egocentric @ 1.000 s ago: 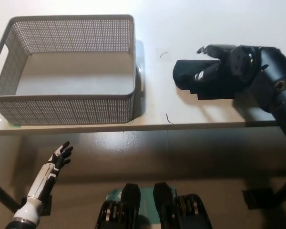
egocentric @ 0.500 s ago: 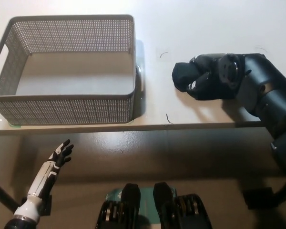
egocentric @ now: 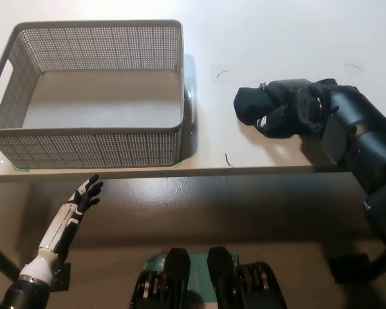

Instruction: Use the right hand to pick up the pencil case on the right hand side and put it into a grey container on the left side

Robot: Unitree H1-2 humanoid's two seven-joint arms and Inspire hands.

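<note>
The black pencil case [egocentric: 246,105] lies on the white table right of centre; only its left end shows. My black right hand [egocentric: 284,114] covers the rest, with its fingers open over the case and the arm coming in from the right. The case still rests on the table top. The grey mesh container [egocentric: 83,148] stands at the left with nothing inside it, about a hand's width left of the case. My white left hand [egocentric: 82,196] hangs open below the table's front edge at the lower left.
The table's front edge [egocentric: 199,171] runs across the middle of the picture, just below the container and the case. Two small dark curved marks [egocentric: 221,73] lie on the table between the container and the case.
My right hand has lowered its open fingers over the pencil case, which has bunched up and shifted slightly. The left hand has drifted a little upward.
</note>
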